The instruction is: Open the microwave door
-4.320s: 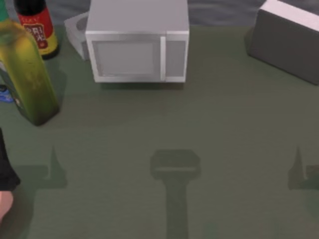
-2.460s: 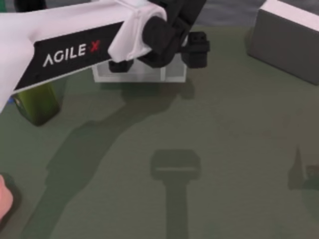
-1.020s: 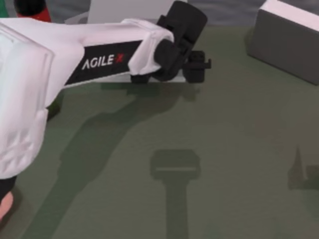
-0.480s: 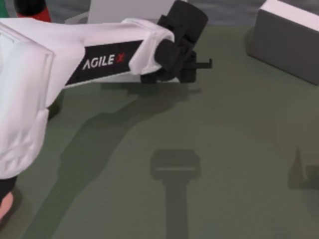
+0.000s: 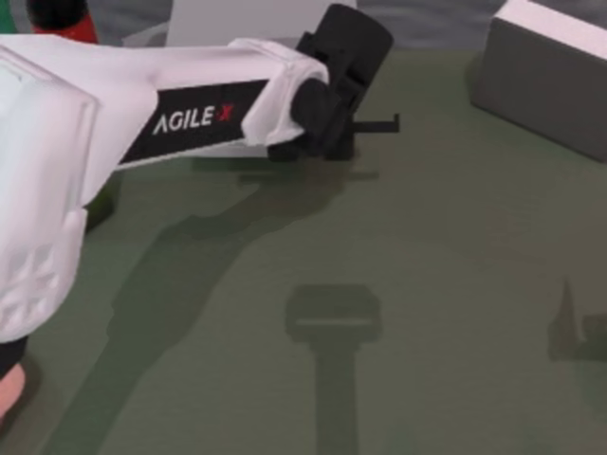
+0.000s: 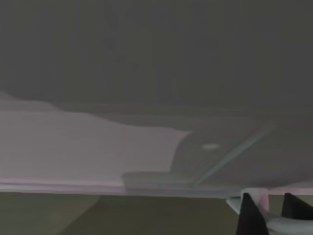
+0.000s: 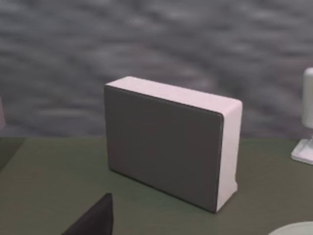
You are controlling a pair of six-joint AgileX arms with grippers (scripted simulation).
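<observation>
The microwave [image 5: 248,15] stands at the back of the table, and only its light-grey top shows in the top view. My left arm lies across it and hides the microwave door. My left gripper [image 5: 372,124] is at the microwave's front right corner. In the left wrist view the microwave [image 6: 156,58] fills the frame as a close grey surface. There the left gripper [image 6: 272,215] has its two dark fingertips close together on a pale strip, which looks like the door's handle. My right arm is parked outside the top view, with one dark fingertip [image 7: 98,218] showing.
A larger grey-and-white box [image 5: 550,76] stands at the back right, also facing the right wrist camera [image 7: 166,147]. A red-labelled bottle [image 5: 57,13] is at the back left corner. A white object [image 7: 308,122] stands beyond the box.
My left arm swung in from the left over the microwave. In the last second its gripper stayed at the microwave's front, and its dark fingers drew closer together.
</observation>
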